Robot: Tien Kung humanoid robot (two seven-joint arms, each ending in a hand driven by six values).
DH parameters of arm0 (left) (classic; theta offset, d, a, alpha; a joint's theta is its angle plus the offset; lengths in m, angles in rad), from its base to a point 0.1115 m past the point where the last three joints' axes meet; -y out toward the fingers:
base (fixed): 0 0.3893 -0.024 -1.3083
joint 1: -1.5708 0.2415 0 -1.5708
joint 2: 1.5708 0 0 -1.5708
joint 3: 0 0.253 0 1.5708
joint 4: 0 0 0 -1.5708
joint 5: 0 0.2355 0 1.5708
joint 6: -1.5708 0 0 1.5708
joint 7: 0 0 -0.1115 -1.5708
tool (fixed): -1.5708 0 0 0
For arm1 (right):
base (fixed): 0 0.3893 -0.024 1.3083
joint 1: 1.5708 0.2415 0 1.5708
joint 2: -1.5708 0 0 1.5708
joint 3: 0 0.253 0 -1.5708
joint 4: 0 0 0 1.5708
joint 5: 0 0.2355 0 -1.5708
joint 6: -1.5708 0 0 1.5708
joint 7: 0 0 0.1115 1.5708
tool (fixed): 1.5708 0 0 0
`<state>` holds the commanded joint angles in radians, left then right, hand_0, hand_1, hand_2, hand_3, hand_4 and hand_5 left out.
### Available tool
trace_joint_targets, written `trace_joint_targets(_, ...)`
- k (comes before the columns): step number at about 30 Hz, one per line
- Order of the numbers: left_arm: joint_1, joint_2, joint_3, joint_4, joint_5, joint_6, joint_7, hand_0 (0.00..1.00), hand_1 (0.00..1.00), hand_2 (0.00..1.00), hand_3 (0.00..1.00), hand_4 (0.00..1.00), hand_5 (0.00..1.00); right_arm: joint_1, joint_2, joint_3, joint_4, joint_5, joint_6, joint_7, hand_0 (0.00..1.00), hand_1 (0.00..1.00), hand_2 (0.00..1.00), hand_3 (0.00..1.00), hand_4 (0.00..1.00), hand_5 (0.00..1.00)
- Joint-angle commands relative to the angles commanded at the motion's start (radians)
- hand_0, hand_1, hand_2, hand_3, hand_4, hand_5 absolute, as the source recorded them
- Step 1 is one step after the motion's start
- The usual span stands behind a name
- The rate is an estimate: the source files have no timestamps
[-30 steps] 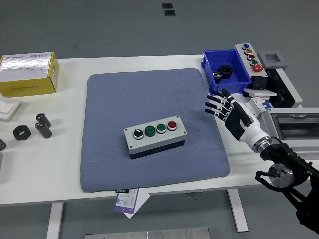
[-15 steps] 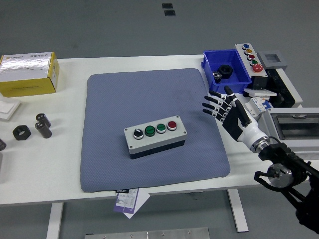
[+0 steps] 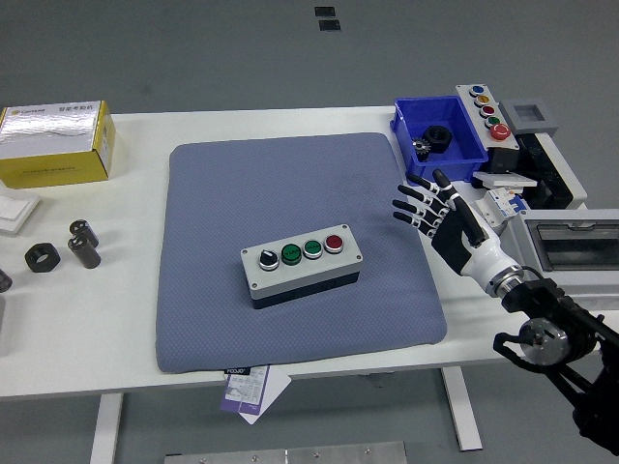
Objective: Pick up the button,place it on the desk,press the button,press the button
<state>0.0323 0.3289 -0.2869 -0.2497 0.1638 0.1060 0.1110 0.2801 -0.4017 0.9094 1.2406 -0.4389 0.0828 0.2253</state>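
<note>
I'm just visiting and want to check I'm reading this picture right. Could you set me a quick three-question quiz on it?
1. True or false: the right robot hand is grasping the button box.
2. What does the button box rest on? A: blue bin B: grey mat C: yellow box
3. Fill in: the button nearest the robot hand is coloured ____.

Key: 1 false, its fingers are spread and hold nothing. 2 B, the grey mat. 3 red.

I can't read the yellow box [image 3: 55, 145] print; below it, small parts [image 3: 3, 280] clipped by frame edge.
</note>
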Motion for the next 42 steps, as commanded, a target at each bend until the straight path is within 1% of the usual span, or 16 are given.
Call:
trace_joint_targets(9,0.003,-0.001,0.004,0.001,-0.007,0.0,0.001,0.637,0.583,0.634,0.748,0.808,0.208,-0.002,0.0,0.022,0.006,-0.007,0.0,-0.003,0.814,0.778,0.823,0.858,0.998,0.68)
trace_joint_targets(10,0.003,-0.001,0.003,0.001,-0.007,0.0,0.001,0.637,0.584,0.633,0.749,0.808,0.207,-0.002,0.0,0.025,0.005,-0.007,-0.001,-0.003,0.814,0.774,0.813,0.831,0.998,0.696)
trace_joint_targets(15,0.004,-0.003,0.004,0.002,-0.009,0.0,0.001,0.637,0.584,0.633,0.749,0.808,0.207,-0.004,0.002,0.033,0.004,-0.007,-0.002,-0.002,0.814,0.774,0.813,0.831,0.998,0.696)
trace_joint_targets(16,0.004,-0.004,0.004,0.002,-0.009,0.0,0.001,0.637,0.584,0.633,0.748,0.807,0.207,-0.005,0.002,0.034,0.004,-0.007,-0.003,-0.002,0.795,0.749,0.783,0.789,0.998,0.705)
trace_joint_targets(33,0.005,-0.004,0.004,0.003,-0.009,-0.004,0.006,0.637,0.574,0.626,0.749,0.806,0.205,-0.006,0.002,0.054,0.005,-0.003,-0.007,0.0,0.785,0.733,0.771,0.777,0.998,0.702)
trace_joint_targets(34,0.005,-0.004,0.004,0.003,-0.009,-0.004,0.006,0.637,0.525,0.569,0.749,0.804,0.203,-0.006,0.002,0.054,0.005,-0.003,-0.008,0.0,0.743,0.65,0.684,0.761,0.998,0.7)
trace_joint_targets(39,0.006,-0.004,0.008,0.004,-0.012,-0.005,0.007,0.637,0.525,0.569,0.749,0.804,0.203,-0.006,0.003,0.056,0.003,0.001,-0.008,0.003,0.743,0.65,0.684,0.761,0.998,0.7)
trace_joint_targets(40,0.006,-0.004,0.008,0.005,-0.012,-0.005,0.007,0.637,0.499,0.437,0.744,0.809,0.207,-0.006,0.002,0.057,0.003,0.001,-0.009,0.003,0.701,0.522,0.558,0.731,0.998,0.708)
trace_joint_targets(42,0.006,-0.005,0.007,0.004,-0.011,-0.005,0.007,0.637,0.499,0.437,0.744,0.809,0.207,-0.006,0.002,0.059,0.002,0.002,-0.01,0.004,0.701,0.522,0.558,0.731,0.998,0.708)
